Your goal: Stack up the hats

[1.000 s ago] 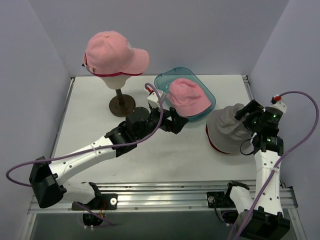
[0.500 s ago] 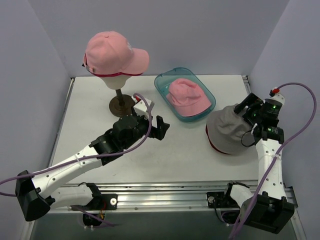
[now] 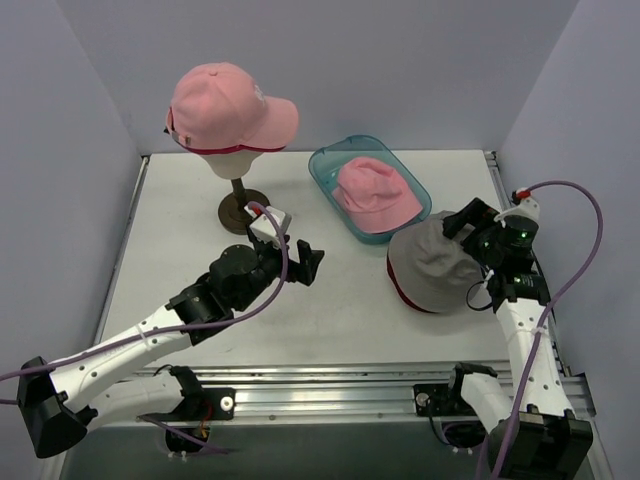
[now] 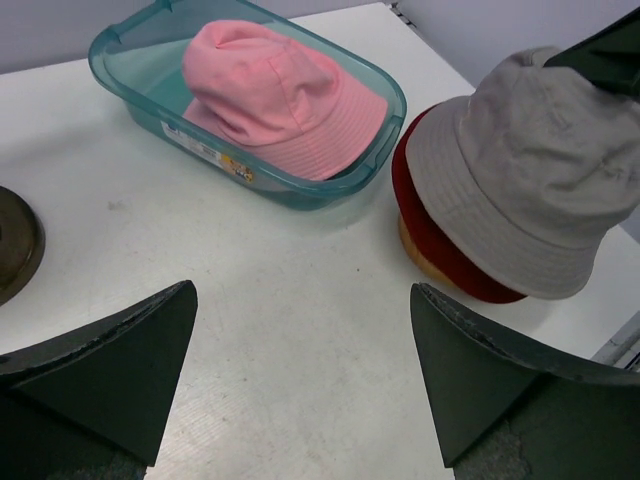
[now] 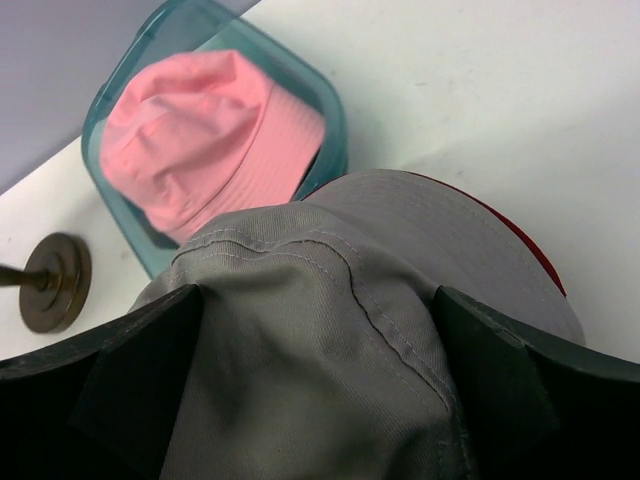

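Note:
A pale pink peaked cap [image 3: 225, 105] sits on the cream head form [image 3: 235, 155], with a magenta edge showing beneath it. A pink hat [image 3: 375, 195] [image 4: 280, 95] lies in the teal tray [image 3: 325, 160]. A grey hat with a dark red underside [image 3: 430, 262] [image 4: 530, 170] rests on the table at the right. My right gripper [image 3: 462, 225] [image 5: 318, 292] is open, its fingers astride the grey crown [image 5: 330, 340], with fabric filling the gap. My left gripper [image 3: 308, 262] [image 4: 302, 290] hangs open over bare table, holding nothing.
The head form's round brown base [image 3: 243, 210] [image 4: 15, 240] stands at the back left. A tan edge [image 4: 420, 255] peeks from under the dark red brim. Walls close the table on three sides; a metal rail [image 3: 330, 375] runs along the near edge.
My left gripper drew back from the tray toward the table's middle. My right gripper moved left over the grey hat, and the hat slid left with it.

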Controlling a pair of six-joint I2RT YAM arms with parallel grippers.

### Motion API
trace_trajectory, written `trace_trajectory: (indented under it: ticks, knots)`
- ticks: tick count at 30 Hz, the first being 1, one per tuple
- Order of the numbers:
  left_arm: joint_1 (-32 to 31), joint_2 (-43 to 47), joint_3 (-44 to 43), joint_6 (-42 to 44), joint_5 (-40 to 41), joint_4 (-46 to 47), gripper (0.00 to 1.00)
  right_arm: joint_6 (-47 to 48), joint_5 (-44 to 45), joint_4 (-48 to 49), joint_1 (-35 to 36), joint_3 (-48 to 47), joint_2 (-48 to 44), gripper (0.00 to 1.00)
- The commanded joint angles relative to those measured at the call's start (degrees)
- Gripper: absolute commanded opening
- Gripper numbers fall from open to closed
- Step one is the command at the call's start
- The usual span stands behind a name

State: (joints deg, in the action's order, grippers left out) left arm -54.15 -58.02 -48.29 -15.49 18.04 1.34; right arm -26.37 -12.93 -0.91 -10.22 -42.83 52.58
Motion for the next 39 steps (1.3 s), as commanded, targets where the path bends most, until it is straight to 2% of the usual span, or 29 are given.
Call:
trace_trajectory:
  ticks: [1,11,15,19,21,26,30,33,39]
  knots:
    - [0.4,1.2,0.4,0.9,1.7,3.5,0.97,-1.1,-2.1,-7.7,3.4,2.8,-1.3,0.94]
    - [0.6,1.3,-2.7,-2.8,-1.3,-1.0,0.97,-3.5,-2.4,-8.6,10.2,3.5,-4.3,0.91]
    - [2.1,0.5,-2.3,-7.9,-9.1,-1.3,0.97,-5.8,1.6,-6.1,19.3,3.3,-3.1,0.91]
    - [7.7,1.2,3.4,-15.9,-20.8,3.1,0.98,-8.3,10.3,-4.2,32.6,0.9,0.5,0.91]
    - [9.5,1.9,5.6,-17.5,-24.3,4.0,0.98,-9.7,12.5,-2.1,36.3,0.2,2.0,0.91]
    - [13.0,4.7,11.5,-20.1,-24.8,4.9,0.98,-10.9,16.8,3.8,45.0,-3.1,9.4,0.91]
    - [14.8,6.5,14.2,-21.3,-26.0,5.0,0.98,-9.3,18.2,4.3,45.4,-7.0,11.8,0.92]
    - [16.1,7.9,15.2,-21.5,-25.9,4.2,0.98,-8.0,18.3,1.1,43.6,-12.6,12.1,0.93]
    - [17.5,8.2,18.3,-24.4,-28.9,8.0,1.0,-6.2,10.3,-3.0,36.8,-18.7,8.1,0.93]
